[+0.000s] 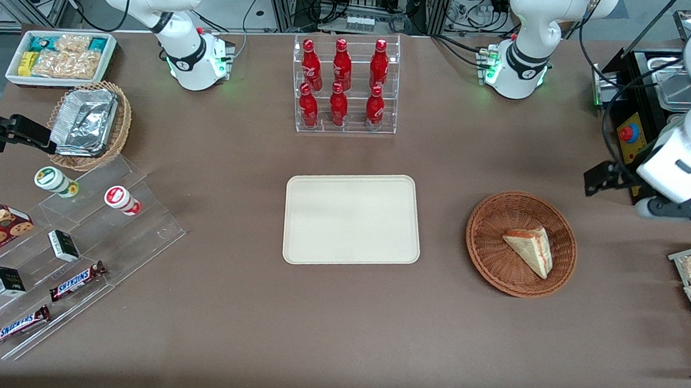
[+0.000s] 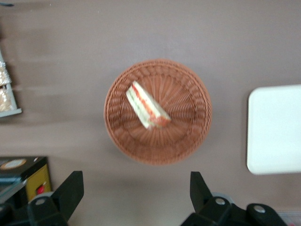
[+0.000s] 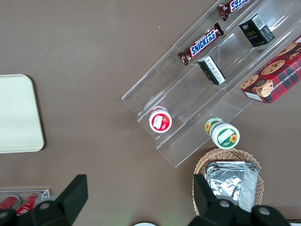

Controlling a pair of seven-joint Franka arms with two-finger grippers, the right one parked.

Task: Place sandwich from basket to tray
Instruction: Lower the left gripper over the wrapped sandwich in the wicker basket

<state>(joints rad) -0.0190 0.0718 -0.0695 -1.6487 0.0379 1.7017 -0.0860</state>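
Front view, reading across. The tray lay bare at the tabletop's centre; at its 3 o'clock sat the basket, holding the sandwich, whose thin point aimed toward 5 o'clock. The gripper hung high above the tabletop just outside the basket's rim, fingers released and spread wide, grasping nothing. The step in hand was judged to be the approach: the fingers would best descend centred over the wedge and close across its two flat bread faces, gently, so the filling stayed in.
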